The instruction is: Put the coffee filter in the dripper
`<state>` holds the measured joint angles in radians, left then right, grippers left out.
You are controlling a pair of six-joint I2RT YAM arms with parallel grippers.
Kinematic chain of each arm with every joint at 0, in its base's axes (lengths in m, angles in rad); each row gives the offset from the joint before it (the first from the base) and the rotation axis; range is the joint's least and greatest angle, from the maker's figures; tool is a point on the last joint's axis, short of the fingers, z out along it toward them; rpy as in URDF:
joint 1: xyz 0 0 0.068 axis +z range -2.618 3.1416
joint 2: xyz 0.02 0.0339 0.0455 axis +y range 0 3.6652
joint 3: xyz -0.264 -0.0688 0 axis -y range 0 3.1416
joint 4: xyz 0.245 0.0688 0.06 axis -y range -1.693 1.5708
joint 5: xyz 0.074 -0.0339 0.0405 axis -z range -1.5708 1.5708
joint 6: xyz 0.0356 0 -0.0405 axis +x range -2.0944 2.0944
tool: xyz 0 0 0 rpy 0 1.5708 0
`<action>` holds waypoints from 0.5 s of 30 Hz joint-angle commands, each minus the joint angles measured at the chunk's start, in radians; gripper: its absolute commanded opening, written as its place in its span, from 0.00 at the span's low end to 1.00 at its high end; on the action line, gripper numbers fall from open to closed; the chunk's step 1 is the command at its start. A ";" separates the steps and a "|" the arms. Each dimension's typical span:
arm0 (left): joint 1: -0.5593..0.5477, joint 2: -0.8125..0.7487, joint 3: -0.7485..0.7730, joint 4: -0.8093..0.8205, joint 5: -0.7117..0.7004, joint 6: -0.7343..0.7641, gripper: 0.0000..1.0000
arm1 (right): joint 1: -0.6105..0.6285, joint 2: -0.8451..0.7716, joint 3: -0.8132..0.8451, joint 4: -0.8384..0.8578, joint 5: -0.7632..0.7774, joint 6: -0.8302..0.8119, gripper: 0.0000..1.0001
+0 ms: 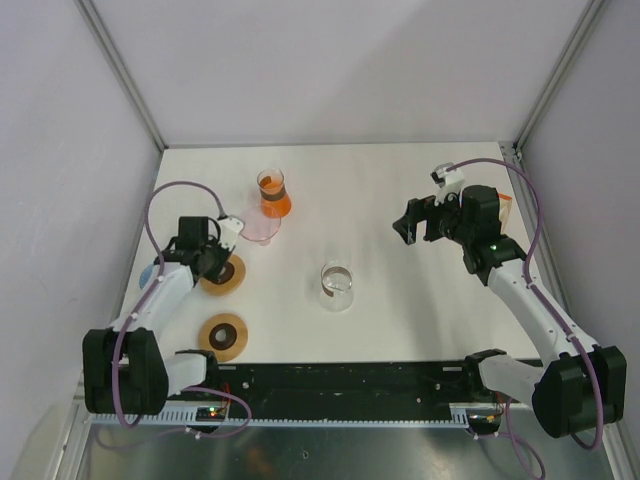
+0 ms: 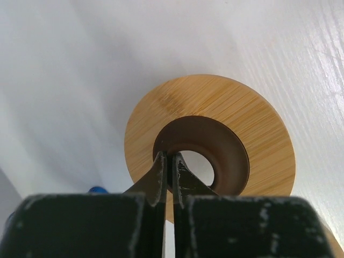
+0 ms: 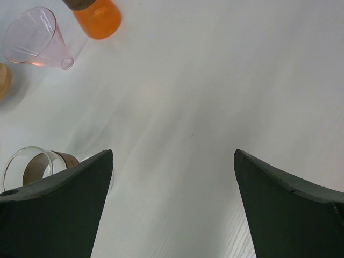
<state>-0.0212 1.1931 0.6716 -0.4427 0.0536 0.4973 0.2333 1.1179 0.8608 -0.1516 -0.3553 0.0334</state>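
Observation:
The coffee filter (image 2: 258, 123) is a bamboo ring with a brown funnel-shaped centre, held up off the table at the left (image 1: 232, 277). My left gripper (image 2: 168, 158) is shut on the near wall of that brown funnel; from above it sits over the ring (image 1: 215, 265). A clear glass vessel with a brown band (image 1: 337, 285), probably the dripper, stands mid-table and shows at the lower left of the right wrist view (image 3: 32, 166). My right gripper (image 3: 173, 161) hangs open over bare table at the right (image 1: 408, 228), with nothing between its fingers.
A second bamboo ring (image 1: 223, 336) lies near the front left. A pink clear cone (image 1: 260, 228) stands upright beside an orange bottle with a dark band (image 1: 274, 193). A small blue object (image 2: 98, 189) sits left of the held ring.

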 commanded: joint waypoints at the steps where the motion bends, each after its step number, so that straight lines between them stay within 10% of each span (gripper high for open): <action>1: 0.017 -0.057 0.116 -0.079 -0.066 -0.019 0.00 | -0.002 -0.032 0.038 0.023 -0.017 0.011 0.99; 15: -0.097 -0.086 0.475 -0.380 -0.017 -0.044 0.00 | 0.002 -0.036 0.037 0.024 -0.034 0.017 0.99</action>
<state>-0.0151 1.1435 1.0237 -0.7235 -0.0013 0.4881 0.2333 1.1069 0.8612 -0.1516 -0.3695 0.0345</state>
